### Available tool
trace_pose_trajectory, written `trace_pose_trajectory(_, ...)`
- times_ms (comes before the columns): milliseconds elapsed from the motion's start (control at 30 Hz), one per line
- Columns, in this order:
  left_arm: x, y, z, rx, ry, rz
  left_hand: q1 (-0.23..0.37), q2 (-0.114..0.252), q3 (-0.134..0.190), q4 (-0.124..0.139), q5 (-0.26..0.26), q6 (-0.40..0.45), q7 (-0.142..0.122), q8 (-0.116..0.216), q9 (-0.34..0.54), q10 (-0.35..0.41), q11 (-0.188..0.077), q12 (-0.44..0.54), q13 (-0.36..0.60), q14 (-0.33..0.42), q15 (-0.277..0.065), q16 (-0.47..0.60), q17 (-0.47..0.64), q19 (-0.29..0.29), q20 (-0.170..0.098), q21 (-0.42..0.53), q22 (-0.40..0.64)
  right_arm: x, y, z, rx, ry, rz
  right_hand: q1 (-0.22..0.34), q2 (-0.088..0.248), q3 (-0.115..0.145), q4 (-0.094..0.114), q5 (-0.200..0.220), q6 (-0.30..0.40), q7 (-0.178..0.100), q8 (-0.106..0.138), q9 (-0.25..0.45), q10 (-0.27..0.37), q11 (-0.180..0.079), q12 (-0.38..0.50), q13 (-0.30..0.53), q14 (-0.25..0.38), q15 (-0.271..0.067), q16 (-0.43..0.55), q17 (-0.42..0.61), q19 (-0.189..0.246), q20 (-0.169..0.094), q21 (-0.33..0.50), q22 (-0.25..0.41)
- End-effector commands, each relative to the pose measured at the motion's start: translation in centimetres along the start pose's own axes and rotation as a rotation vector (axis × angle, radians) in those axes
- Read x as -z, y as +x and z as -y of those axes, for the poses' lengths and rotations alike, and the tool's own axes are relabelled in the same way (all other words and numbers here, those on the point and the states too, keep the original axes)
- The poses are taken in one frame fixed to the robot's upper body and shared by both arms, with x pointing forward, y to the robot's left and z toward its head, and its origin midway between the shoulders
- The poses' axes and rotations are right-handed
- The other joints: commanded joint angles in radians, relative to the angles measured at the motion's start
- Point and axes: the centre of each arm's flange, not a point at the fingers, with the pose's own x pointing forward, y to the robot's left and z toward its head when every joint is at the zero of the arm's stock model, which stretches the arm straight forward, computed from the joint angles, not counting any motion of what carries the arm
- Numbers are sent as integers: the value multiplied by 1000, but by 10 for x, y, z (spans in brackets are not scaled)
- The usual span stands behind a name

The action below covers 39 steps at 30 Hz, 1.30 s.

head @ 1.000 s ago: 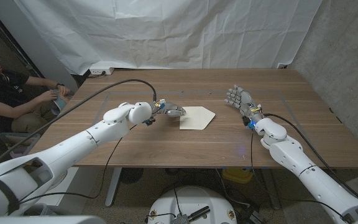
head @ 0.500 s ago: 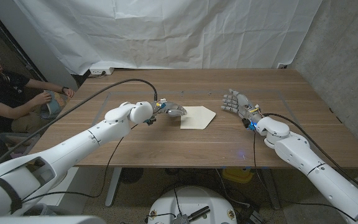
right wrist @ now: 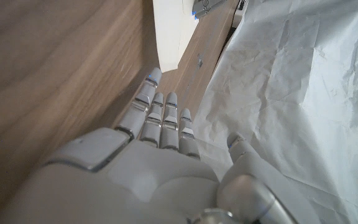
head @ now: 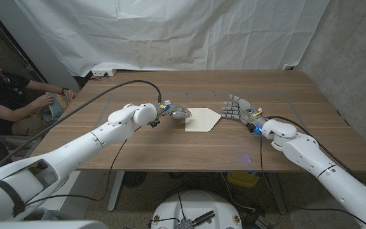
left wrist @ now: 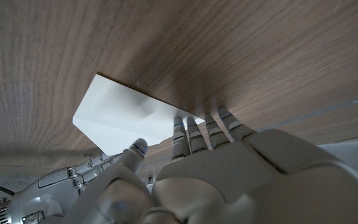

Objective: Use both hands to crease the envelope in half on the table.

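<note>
Envelope (head: 201, 119) lies between left hand (head: 178, 112) and right hand's fingers (head: 232, 110).

Cream-white envelope (head: 201, 119), brown wood-grain table (head: 170, 143), grey robot hand (head: 236, 107), wrinkled white backdrop sheet (head: 170, 32)

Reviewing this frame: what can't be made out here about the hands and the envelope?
- Head view: left hand covers the envelope's near edge; touching or gripping unclear.
- Left wrist view: fingers hide that edge.
- Right wrist view: the picture's edge cuts off most of the envelope.
- Right hand: clear of the envelope, exact gap unclear.
</note>
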Motion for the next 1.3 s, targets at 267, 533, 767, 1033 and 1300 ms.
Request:
trace_pose_trajectory(267,2,4,-1,0,-1,3,-2,70,-9,-1,4,-6,0,1,6,3,-2,-1,5,-3,-9,6,2,-4,-3,0,4,-1,8,-15,-121,28,4,-13,-2,9,7,-1,19,65,-4,2,53,12,12,5,67,10,2,1,81,8,15,5)
trace_pose_trajectory(533,3,5,-1,0,-2,4,-2,71,-11,-1,4,-8,-1,0,6,3,-2,-1,5,-3,-9,6,2,-3,-3,-1,4,0,9,-17,-130,69,46,-14,-3,15,8,0,31,67,-6,3,80,10,12,5,108,15,1,1,128,3,20,4)
trace_pose_trajectory(767,3,6,-1,2,-1,4,-3,72,-12,-1,5,-9,0,-1,6,2,-1,-2,6,-3,-9,6,2,-3,-3,-1,4,2,11,-18,-114,91,79,-12,-1,28,8,-1,-4,46,-22,2,19,-7,-27,5,95,-4,-24,2,131,0,0,5)
trace_pose_trajectory(1033,3,6,-3,2,-3,5,-3,74,-13,-1,6,-11,1,-2,6,1,-1,-3,6,-4,-9,6,2,-3,-5,-1,4,-5,5,-14,-69,22,40,-16,-14,30,7,-3,-42,22,-26,2,-60,-7,-50,6,51,4,-41,3,112,15,-21,6)
trace_pose_trajectory(1300,3,7,-4,-1,-1,6,-3,75,-15,-1,6,-12,0,-3,6,0,-1,-4,6,-5,-10,5,1,-3,-5,-1,4,-18,-5,-14,-3,-86,-77,-32,-44,16,3,-4,-29,65,-13,3,-34,14,-29,6,97,45,-25,2,182,40,-13,5)
